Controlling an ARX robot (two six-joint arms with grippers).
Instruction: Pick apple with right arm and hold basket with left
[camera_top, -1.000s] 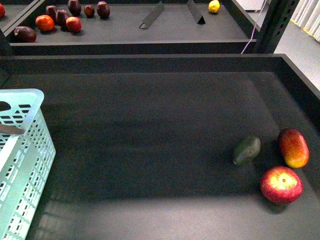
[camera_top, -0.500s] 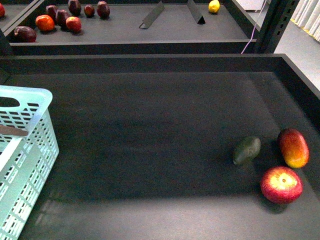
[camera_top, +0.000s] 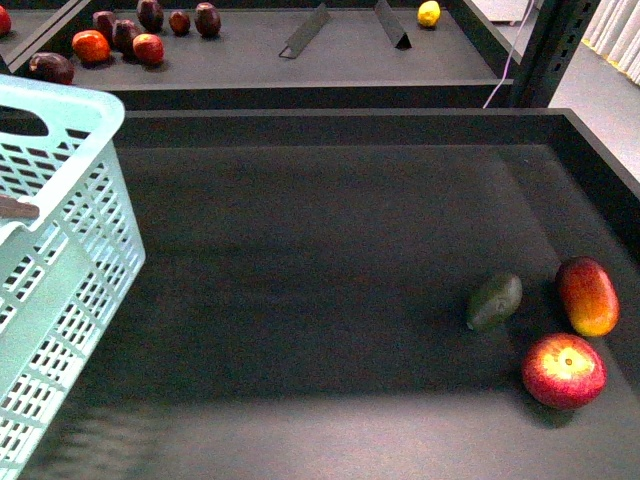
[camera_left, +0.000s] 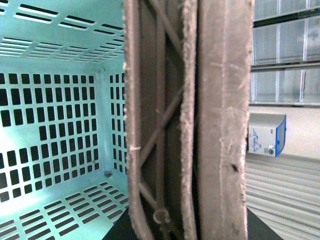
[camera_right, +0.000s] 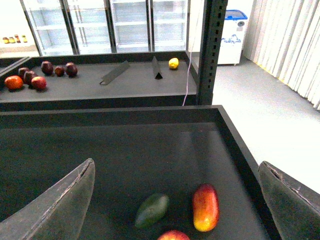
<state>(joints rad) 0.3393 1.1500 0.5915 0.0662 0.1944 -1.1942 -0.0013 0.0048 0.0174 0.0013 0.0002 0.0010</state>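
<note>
Basket (camera_top: 60, 250) tipped up at the table's (camera_top: 300, 260) left edge, apple (camera_top: 563, 370) way over on the right.
Left fingers (camera_left: 222, 125) pinched narrow on the basket, right fingers (camera_right: 60, 205) spread wide with nothing in them, up above the apple, which sits near an avocado (camera_top: 494, 301) and a long red-yellow fruit (camera_top: 587, 296).

Far left: basket (camera_top: 60, 250); front right: apple (camera_top: 563, 370), avocado (camera_top: 494, 301) and long fruit (camera_top: 588, 296) just behind it.
</note>
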